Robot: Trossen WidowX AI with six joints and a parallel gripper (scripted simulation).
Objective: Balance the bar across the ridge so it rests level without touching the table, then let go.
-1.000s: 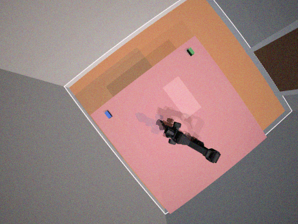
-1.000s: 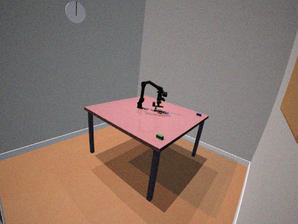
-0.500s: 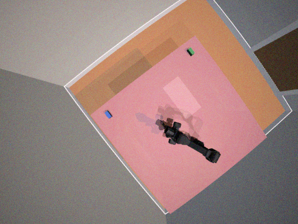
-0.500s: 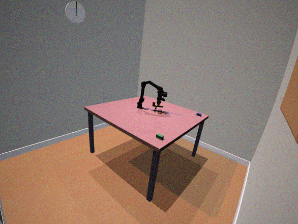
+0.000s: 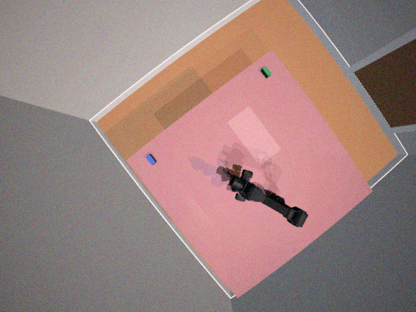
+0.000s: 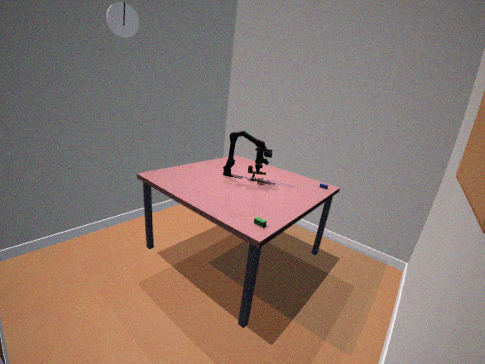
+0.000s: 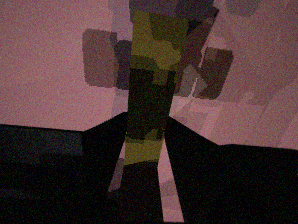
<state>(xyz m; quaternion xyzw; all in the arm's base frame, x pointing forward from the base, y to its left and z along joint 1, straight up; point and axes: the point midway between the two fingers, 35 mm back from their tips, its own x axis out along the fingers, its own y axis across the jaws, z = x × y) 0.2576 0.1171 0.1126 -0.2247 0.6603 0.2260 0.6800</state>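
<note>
My gripper (image 5: 232, 176) (image 6: 259, 168) (image 7: 146, 118) is near the middle of the pink table (image 5: 213, 248) (image 6: 194, 190), pointing down. It is shut on the bar (image 7: 150, 75), an olive-yellow strip that runs straight away from the fingers in the wrist view. The bar is held above the table top and partly shaded by the arm. In the top and exterior views a small brownish piece (image 5: 235, 167) (image 6: 251, 169) shows beside the fingers. A small dark shape (image 6: 253, 178) sits on the table just below it. It is too small to tell whether this is the ridge.
A green block (image 5: 266, 71) (image 6: 260, 222) lies near one table corner and a blue block (image 5: 150, 159) (image 6: 324, 185) near another. The arm's base (image 5: 298, 217) (image 6: 228, 170) stands on the table. The table edges drop to an orange floor.
</note>
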